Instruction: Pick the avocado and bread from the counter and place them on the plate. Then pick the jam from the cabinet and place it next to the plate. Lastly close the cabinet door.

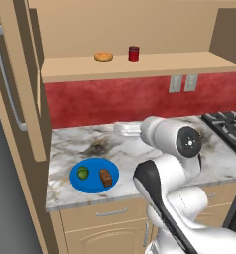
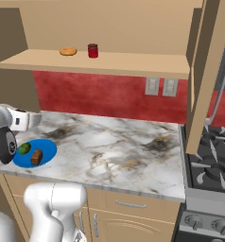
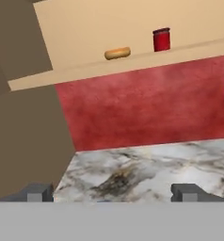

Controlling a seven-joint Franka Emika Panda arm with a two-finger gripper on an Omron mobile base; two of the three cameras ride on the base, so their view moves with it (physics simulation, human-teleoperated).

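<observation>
Marble counter (image 1: 140, 154) under a red backsplash (image 2: 95, 92); right base view adds the stove (image 2: 213, 165); end effector (image 3: 112, 192) gapes wide, holding nothing.

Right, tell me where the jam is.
The jam stands on the cabinet shelf, just right of the ring pastry, above the red backsplash.

Rendered scene, even diffuse light, moderately bright; no glare, no visible source. No shade under the shelf (image 1: 140, 67) darkens the red wall (image 3: 147, 108) ahead of the hand. Coarse, slightly blurred throughout; counter (image 3: 147, 172) veins just beyond the fingertips (image 3: 187, 192) smeared. No edge distortion
</observation>
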